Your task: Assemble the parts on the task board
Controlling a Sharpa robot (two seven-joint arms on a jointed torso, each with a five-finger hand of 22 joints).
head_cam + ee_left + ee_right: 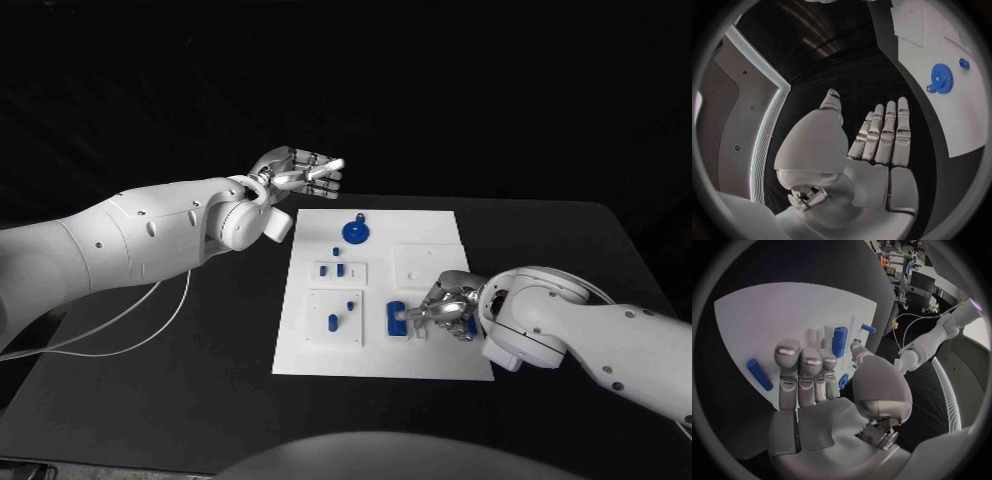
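1. Board (433,365) sits mid-table; our right hand (440,312) hovers over near blue parts (395,321), fingers spread, empty.
2. Left hand (296,172) idles open, far-left.
3. We risk knocking parts askew.

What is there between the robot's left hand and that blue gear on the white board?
Nothing: in the head view, only bare black table and the white task board's edge separate the left hand from the blue gear.

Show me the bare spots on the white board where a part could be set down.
On the task board, the near strip along the front edge is bare, as is the far right corner beside the blue gear. It is crowded mid-board, where the right hand hangs over blue parts.
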